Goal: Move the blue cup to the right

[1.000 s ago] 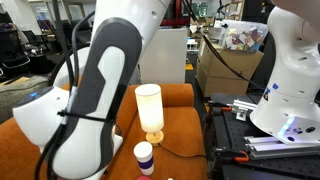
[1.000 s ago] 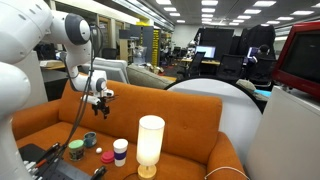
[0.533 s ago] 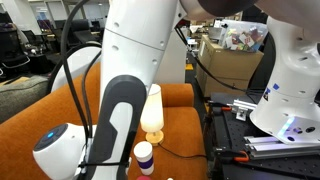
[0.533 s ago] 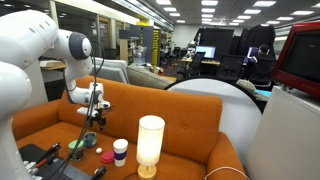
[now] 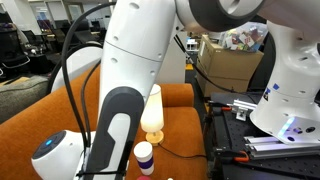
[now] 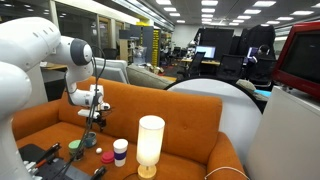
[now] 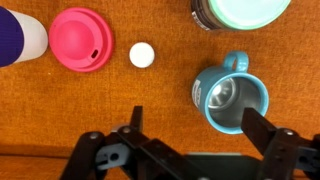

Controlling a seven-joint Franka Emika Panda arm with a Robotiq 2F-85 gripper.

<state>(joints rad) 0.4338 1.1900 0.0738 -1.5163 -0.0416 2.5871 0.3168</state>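
The cup (image 6: 120,151), white on top with a dark blue-purple band, stands upright on the orange seat beside the lamp. It also shows in an exterior view (image 5: 144,157) and at the top left edge of the wrist view (image 7: 20,38). A teal-blue mug with a handle (image 7: 232,100) stands upright and empty, and it also shows in an exterior view (image 6: 90,138). My gripper (image 7: 192,118) is open and empty. It hangs just above the teal mug (image 6: 92,119), with the mug near its right finger and well away from the banded cup.
A pink lid (image 7: 82,39) and a small white ball (image 7: 142,54) lie between the banded cup and the mug. A green-lidded jar (image 7: 240,10) stands just in front of the mug. A tall cream lamp (image 6: 150,143) stands beside the banded cup. The orange sofa back (image 6: 150,100) rises behind.
My arm has swung down and lowered the gripper from near the sofa back to just above the teal mug. Nothing on the seat has moved.
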